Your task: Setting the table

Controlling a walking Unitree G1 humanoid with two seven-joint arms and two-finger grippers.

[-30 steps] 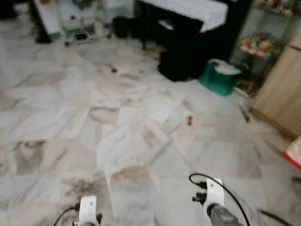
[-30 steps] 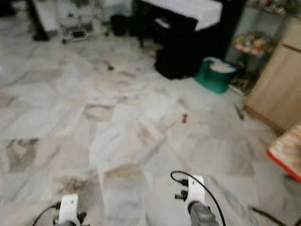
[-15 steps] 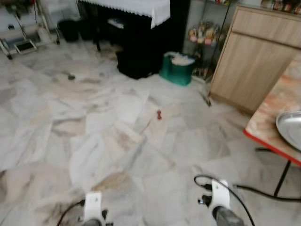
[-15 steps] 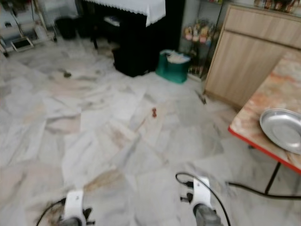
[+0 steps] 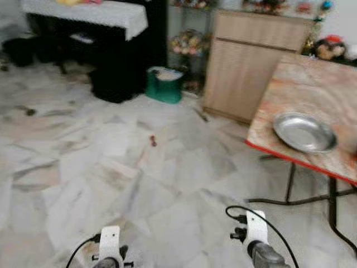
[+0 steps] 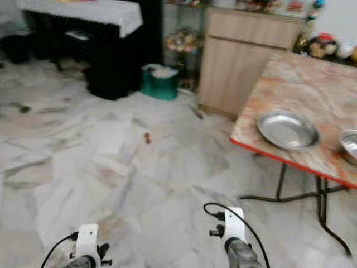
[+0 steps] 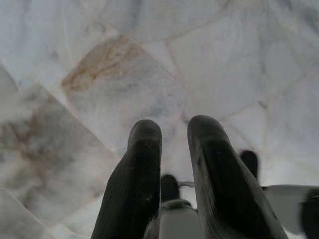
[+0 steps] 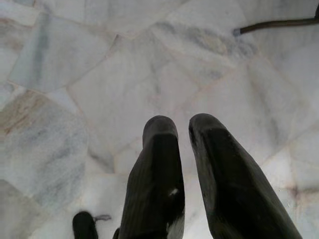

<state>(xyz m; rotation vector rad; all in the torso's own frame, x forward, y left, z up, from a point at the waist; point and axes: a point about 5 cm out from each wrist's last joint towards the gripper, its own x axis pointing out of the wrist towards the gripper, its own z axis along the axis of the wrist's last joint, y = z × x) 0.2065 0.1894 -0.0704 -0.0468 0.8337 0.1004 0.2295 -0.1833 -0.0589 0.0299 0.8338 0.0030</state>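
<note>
A folding table (image 6: 301,84) with a marbled orange top and a red edge stands at the right. On it lies a shallow steel plate (image 6: 287,129), and a steel bowl (image 6: 350,144) sits at the picture's right border. Both arms hang low over the marble floor, well short of the table: the left arm (image 5: 110,245) and the right arm (image 5: 256,229). My left gripper (image 7: 174,127) points down at the floor tiles, fingers close together with nothing between them. My right gripper (image 8: 182,124) hangs the same way, holding nothing.
A wooden cabinet (image 6: 245,61) stands behind the table's left end. A green bin (image 6: 159,82) sits beside a black table with a white cloth (image 6: 83,11). A small red object (image 6: 147,137) lies on the floor. A black bar at the foot of the table's black legs (image 6: 321,206) runs along the floor.
The whole view has swung to the right as I turn. The table and plate have come further into the picture, and the bowl has appeared. Both arms hang as before.
</note>
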